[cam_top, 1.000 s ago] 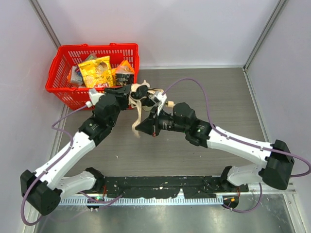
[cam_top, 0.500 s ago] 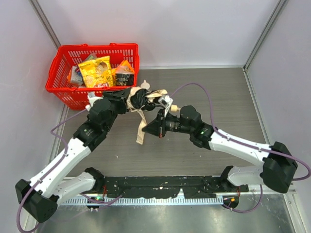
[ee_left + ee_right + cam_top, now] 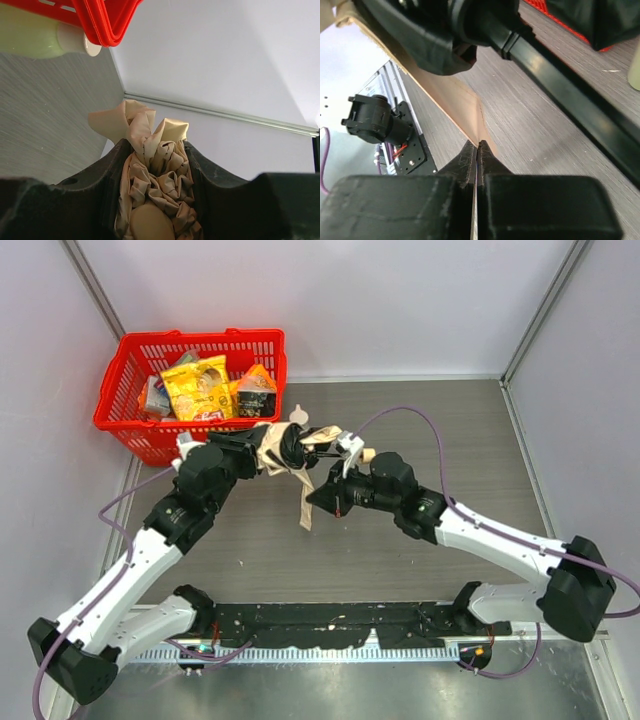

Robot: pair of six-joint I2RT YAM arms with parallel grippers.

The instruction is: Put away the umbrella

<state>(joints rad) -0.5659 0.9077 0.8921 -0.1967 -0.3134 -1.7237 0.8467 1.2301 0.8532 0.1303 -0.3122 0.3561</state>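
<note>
The umbrella (image 3: pixel 270 450) hangs just beside the red basket (image 3: pixel 150 445); left end effector (image 3: pixel 156 155) clamps the bunched canopy as anchor; right end effector (image 3: pixel 478 147), pinched closed on a loose flap (image 3: pixel 455 107), holds it taut, presumably for wrapping.

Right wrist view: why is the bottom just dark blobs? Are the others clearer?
Right wrist view: the right gripper sits too near the lens and blurs, the table beyond is sharp. Left wrist view: left gripper dark and soft, umbrella folds crisp. Top view: even light, faint shadows.
</note>
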